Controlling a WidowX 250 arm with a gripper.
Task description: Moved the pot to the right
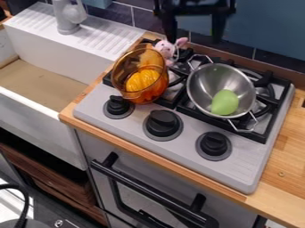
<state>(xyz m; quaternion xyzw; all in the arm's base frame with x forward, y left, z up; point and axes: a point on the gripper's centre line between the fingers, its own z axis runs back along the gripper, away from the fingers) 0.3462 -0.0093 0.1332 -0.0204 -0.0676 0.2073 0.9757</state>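
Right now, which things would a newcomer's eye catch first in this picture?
First, the amber see-through pot at the stove's left, with an orange object inside. Next, the shiny steel pot on the right, holding a green egg-shaped object. Behind the amber pot is a pink plush toy.

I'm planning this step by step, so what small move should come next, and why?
Probably lower the gripper toward the far side of the metal pot: it hangs near that side with its fingers apart and empty, and wooden counter lies to that pot's right, whereas the orange pot has the metal one beside it.
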